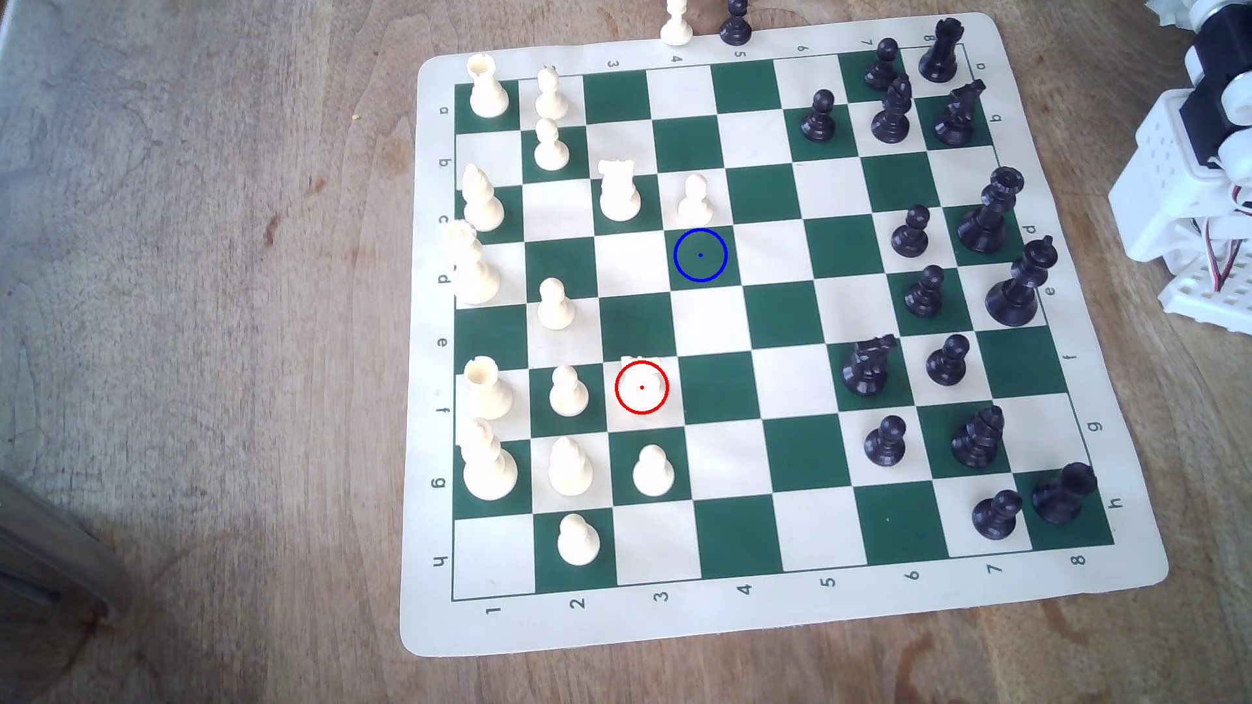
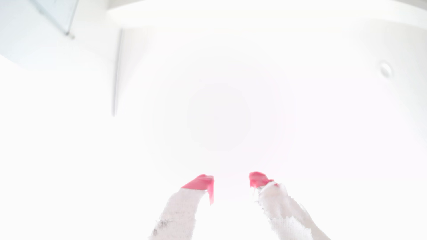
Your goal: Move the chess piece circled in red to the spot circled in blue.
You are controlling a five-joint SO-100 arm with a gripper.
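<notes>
On its cream square stood the white knight (image 1: 641, 379), ringed red; the blue-ringed green square (image 1: 700, 255) lay near, toward one o'clock, free to receive it. The claw (image 2: 231, 182) was released, holding nothing.

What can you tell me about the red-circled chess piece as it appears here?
The chess piece circled in red is a cream-white knight of plastic look, standing upright on a cream square in the column marked 3, row f, in the exterior view. It is pale against its square, so its horse-head outline is faint; the red ring and dot overlay hide much of its body. Nothing touches it. A cream pawn stands on the square toward that view's left, another on the square just below. The blue-ringed green square lies up and to the right.
</notes>
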